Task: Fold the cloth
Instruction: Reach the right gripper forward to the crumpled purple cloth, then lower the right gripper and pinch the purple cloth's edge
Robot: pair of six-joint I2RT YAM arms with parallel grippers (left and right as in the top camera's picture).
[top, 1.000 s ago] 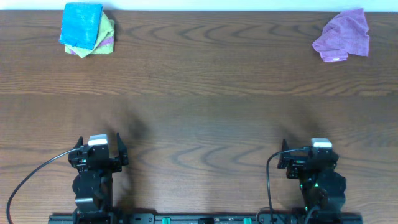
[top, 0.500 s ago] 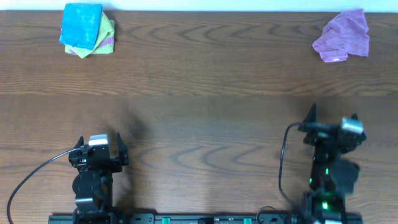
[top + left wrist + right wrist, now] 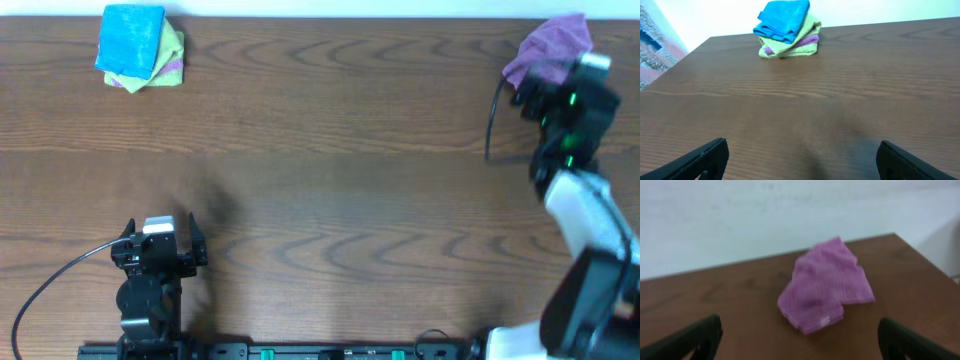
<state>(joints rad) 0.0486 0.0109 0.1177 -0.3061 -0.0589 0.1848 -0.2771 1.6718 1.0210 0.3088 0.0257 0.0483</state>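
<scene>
The purple cloth (image 3: pixel 548 42) lies crumpled at the far right corner of the table. In the right wrist view it (image 3: pixel 824 284) sits just ahead of the fingers, with its white tag at the near edge. My right gripper (image 3: pixel 540 92) is open and empty, just short of the cloth, and partly covers it from above. Its point in the right wrist view (image 3: pixel 799 339) lies over bare table in front of the cloth. My left gripper (image 3: pixel 160 243) is open and empty near the front left edge; in its own view (image 3: pixel 801 157) it is over bare wood.
A stack of folded cloths, bright blue on top (image 3: pixel 133 38) and yellow-green below (image 3: pixel 170 52), sits at the far left corner, also in the left wrist view (image 3: pixel 787 27). The table's back edge meets a white wall just behind both piles.
My right arm has swung from the front right of the table out to the far right corner, up to the purple cloth. The left arm has not moved.
</scene>
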